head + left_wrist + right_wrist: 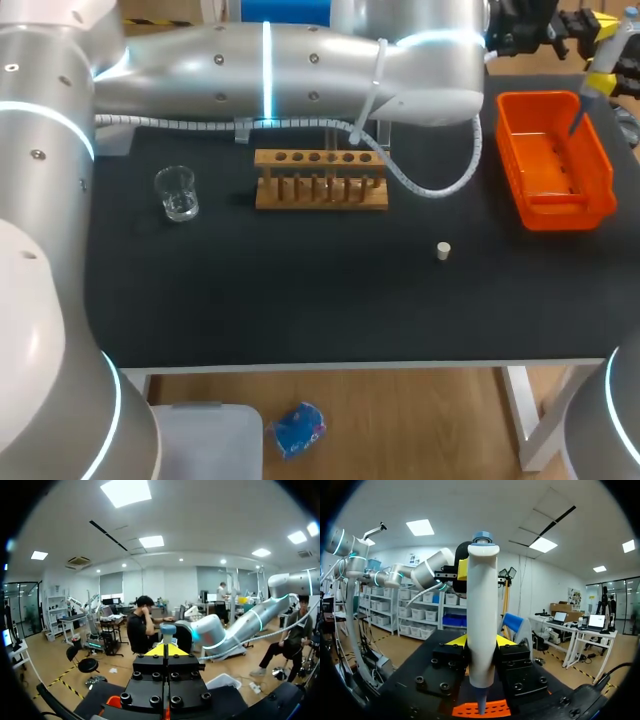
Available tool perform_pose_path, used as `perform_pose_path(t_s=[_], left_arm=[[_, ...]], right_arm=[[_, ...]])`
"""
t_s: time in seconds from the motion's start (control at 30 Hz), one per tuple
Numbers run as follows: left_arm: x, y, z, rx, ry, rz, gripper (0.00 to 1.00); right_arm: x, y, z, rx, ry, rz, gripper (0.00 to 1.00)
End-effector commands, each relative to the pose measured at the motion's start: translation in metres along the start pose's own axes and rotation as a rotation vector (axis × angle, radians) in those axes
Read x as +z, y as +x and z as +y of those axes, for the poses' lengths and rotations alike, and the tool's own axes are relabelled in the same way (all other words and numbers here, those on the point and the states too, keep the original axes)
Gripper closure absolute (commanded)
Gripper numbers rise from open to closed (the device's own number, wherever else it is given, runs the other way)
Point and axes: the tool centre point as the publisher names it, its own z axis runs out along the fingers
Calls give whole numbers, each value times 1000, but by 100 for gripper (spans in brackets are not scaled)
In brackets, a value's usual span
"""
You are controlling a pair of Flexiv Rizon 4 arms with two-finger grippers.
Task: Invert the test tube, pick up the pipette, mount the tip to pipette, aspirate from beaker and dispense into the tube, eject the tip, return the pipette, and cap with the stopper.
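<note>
Step in hand: judged to be the ejecting of the tip, since the pipette (482,610) is held over the orange bin (512,150) at the upper right of the head view, well apart from the beaker and the rack.
Right gripper (481,641): pinched on the white body of the pipette from two sides; the pipette is carried upright, blue cap uppermost.
Tip (481,706): no longer on the lower end of the pipette, whose bare nozzle is pointed down into the bin.
Left gripper (165,650): its yellow tips are pressed together with nothing between them; the pipette's blue cap (168,629) is seen just ahead of them, so the arm is placed at the head of the pipette.
Beaker (177,193): left standing at the centre left of the table (300,300), with clear liquid in it.
Rack (320,192): set at the upper middle of the head view; whether a tube stands in it cannot be told.
Stopper (443,250): lying alone on the table, right of centre, not yet used.
Next move: the left gripper is to be opened and drawn away from the pipette, with the right hold kept firm.
Left of the task: the pipette is to be returned and the tube capped.
</note>
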Motion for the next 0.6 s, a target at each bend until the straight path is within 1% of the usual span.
perform_pose_path(t_s=[0.03, 0.1, 0.13, 0.17, 0.33, 0.43, 0.6], left_arm=[[-9, 2, -9, 19, 29, -23, 100], [-14, 1, -18, 32, 29, -26, 98], [-16, 1, -22, 38, 29, -26, 69], [-19, 0, -27, 44, 35, -27, 1], [-35, 1, -42, 70, -10, -52, 0], [-47, 6, -49, 77, -47, -60, 0], [-72, 16, -53, 66, -97, -73, 0]], right_arm=[[0, 0, 6, 1, 6, 4, 100], [0, 0, 6, 1, 6, 4, 100], [0, 0, 6, 1, 6, 4, 100], [0, 0, 6, 1, 6, 4, 100], [0, 0, 6, 1, 6, 4, 100], [0, 0, 6, 1, 6, 4, 100], [0, 0, 6, 1, 6, 4, 100]])
